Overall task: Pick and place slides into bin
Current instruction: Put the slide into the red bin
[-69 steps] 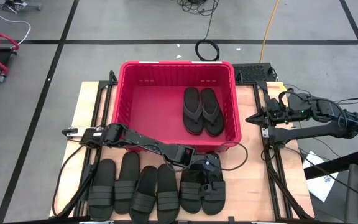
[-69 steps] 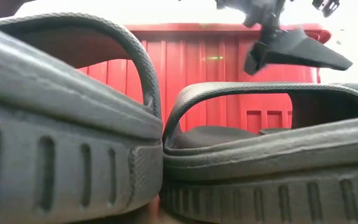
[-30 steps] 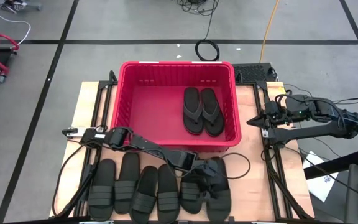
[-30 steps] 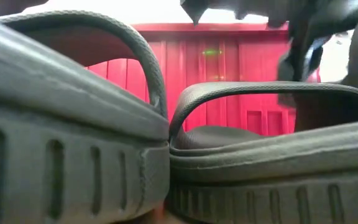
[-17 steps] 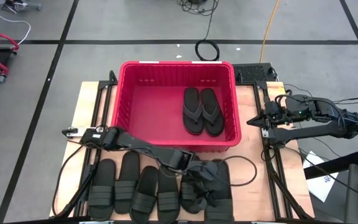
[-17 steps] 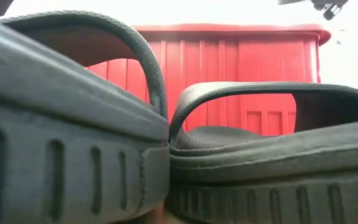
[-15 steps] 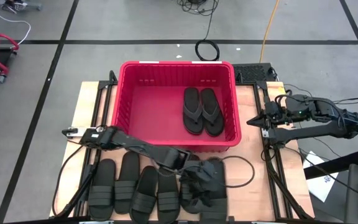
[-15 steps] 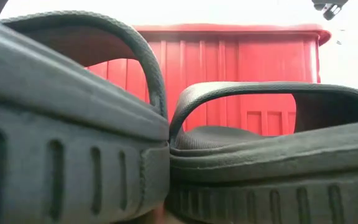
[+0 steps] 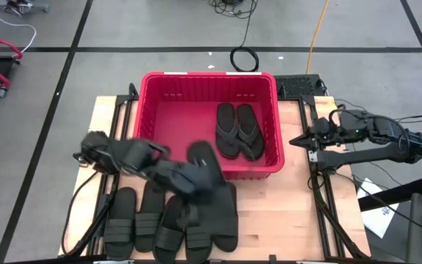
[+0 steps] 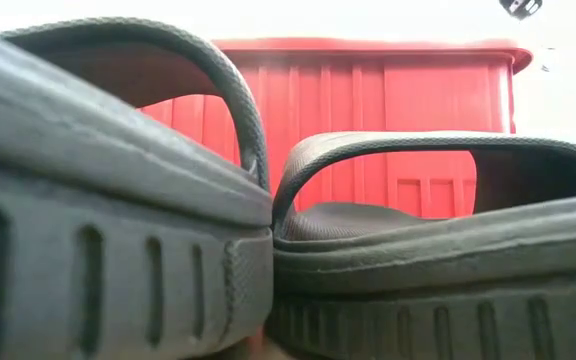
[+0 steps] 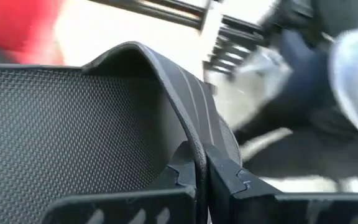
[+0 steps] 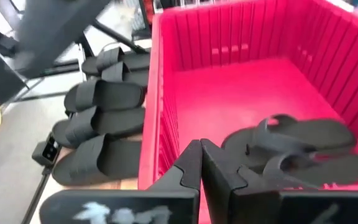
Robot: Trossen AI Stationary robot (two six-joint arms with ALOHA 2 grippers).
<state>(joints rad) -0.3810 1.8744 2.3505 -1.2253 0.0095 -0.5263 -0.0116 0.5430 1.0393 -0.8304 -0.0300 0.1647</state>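
Mid-carry: left tool (image 9: 196,174) clenched on a sandal (image 9: 205,165) strap at the bin (image 9: 145,110) near wall; next, lifting over and releasing inside.

The bin (image 9: 156,110) is bright red with vertically slotted walls. The slides (image 9: 152,220) are matte black, their wide straps ribbed; the pair of thong slides (image 9: 239,130) inside the bin is black too. The counter (image 9: 291,220) is pale wood. Both arms are dark. The held slide (image 11: 73,124) shows a fine woven-looking footbed texture.
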